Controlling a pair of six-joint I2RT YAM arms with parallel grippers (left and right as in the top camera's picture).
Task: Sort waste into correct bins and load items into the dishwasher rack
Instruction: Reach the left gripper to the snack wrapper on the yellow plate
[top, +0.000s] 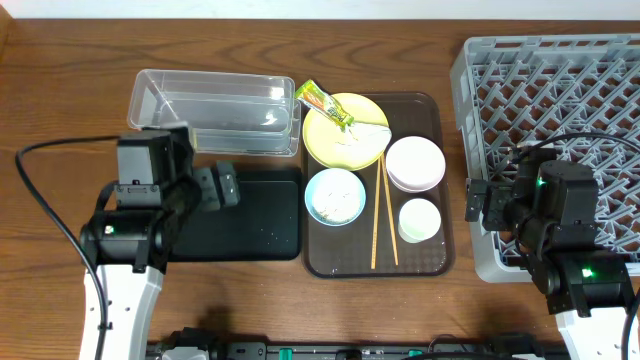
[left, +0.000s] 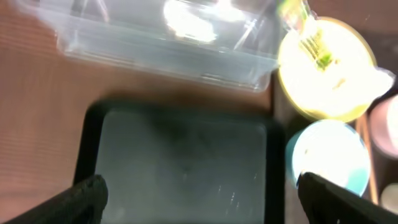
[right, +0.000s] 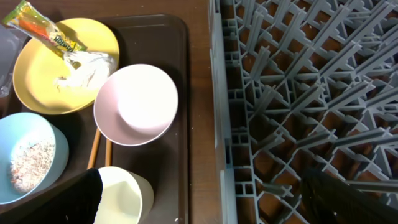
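Observation:
The pale-yellow plate (top: 345, 130) lies on a brown serving tray and carries the snack wrapper (top: 323, 103) and the white napkin (top: 366, 133). The light-blue bowl (top: 335, 195) holds rice grains (right: 31, 163). The white bowl (top: 415, 162), the small white cup (top: 419, 220) and two chopsticks (top: 379, 215) lie on the same tray. The clear tub (top: 215, 110) and the black tray (top: 250, 225) lie left of it. The grey rack (top: 560, 100) stands at the right. My left gripper (left: 199, 202) is open and empty over the black tray. My right gripper (right: 205, 199) is open and empty over the rack's left edge, beside the cup.
The brown serving tray (top: 435, 130) lies between the bins and the rack. A strip of bare wooden table (right: 199, 124) separates it from the rack wall. Black cables (top: 40, 190) run from both arms. The table's far edge meets a white wall.

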